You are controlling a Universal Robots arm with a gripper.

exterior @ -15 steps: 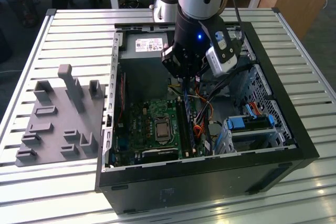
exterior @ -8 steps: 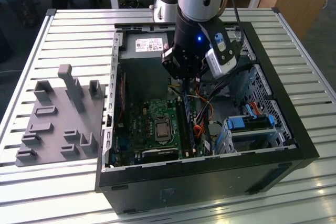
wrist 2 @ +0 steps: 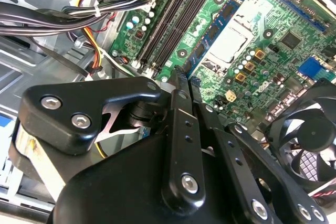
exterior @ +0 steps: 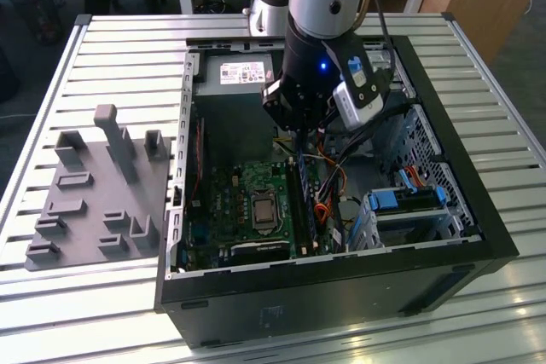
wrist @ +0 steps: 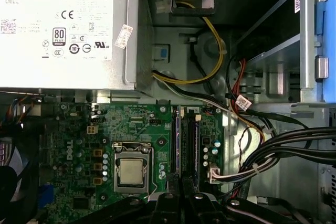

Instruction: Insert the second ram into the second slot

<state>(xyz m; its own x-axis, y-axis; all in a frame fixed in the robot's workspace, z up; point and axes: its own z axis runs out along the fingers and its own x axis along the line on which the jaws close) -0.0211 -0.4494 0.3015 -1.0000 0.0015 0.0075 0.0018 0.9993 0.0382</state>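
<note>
Closest to us, the hand [wrist 2: 182, 74] is clenched, the second ram between its fingers, poised above the slots. We judge the ram is not yet in its slot by the motherboard's [wrist: 68, 129] cable-side edge. Pressing off-centre could leave it tilted and unlatched; nearby cables [wrist: 273, 156] could snag the hand.

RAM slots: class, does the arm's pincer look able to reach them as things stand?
Probably yes. The case is open on top, the pincer hangs above the slots, and the cables lie off to one side.
</note>
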